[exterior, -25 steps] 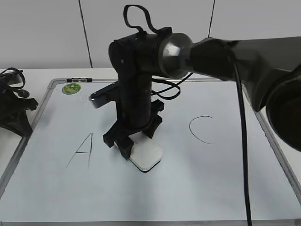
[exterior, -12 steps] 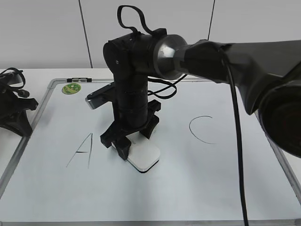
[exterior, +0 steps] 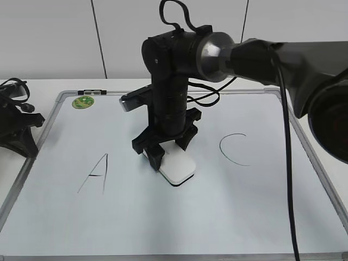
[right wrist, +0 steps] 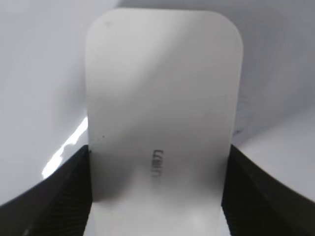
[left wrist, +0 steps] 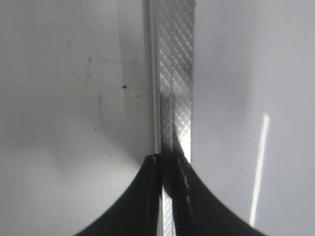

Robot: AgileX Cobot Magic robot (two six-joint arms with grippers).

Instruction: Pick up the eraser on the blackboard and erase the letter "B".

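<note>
Right tool point(exterior: 166, 154) pinches the eraser point(exterior: 177, 169) by its two long edges, my wrist view showing the ribbed black pads flush against the white block's sides with its small grey lettering between them. I have the eraser flat on the blackboard point(exterior: 261, 212), sitting between the letter A point(exterior: 95, 173) and the letter C point(exterior: 235, 149), nearer the A's side of the gap and a little below the C's level. No stroke of the letter "B" shows anywhere I can see; the spot where it would stand, between A and C, lies under or beside the eraser and the arm, so I judge the wiping step to be under way, possibly nearly done, though I cannot confirm the board beneath is clean. Next I would want flat, steady pressure and short passes kept between A and C, clear of both. Left tool point(left wrist: 167, 196) appears pressed together, parked over the blackboard's metal frame at the far left of the desk point(exterior: 32, 87), well apart from the eraser. A green magnet point(exterior: 82, 101) sits at the board's upper left corner.
</note>
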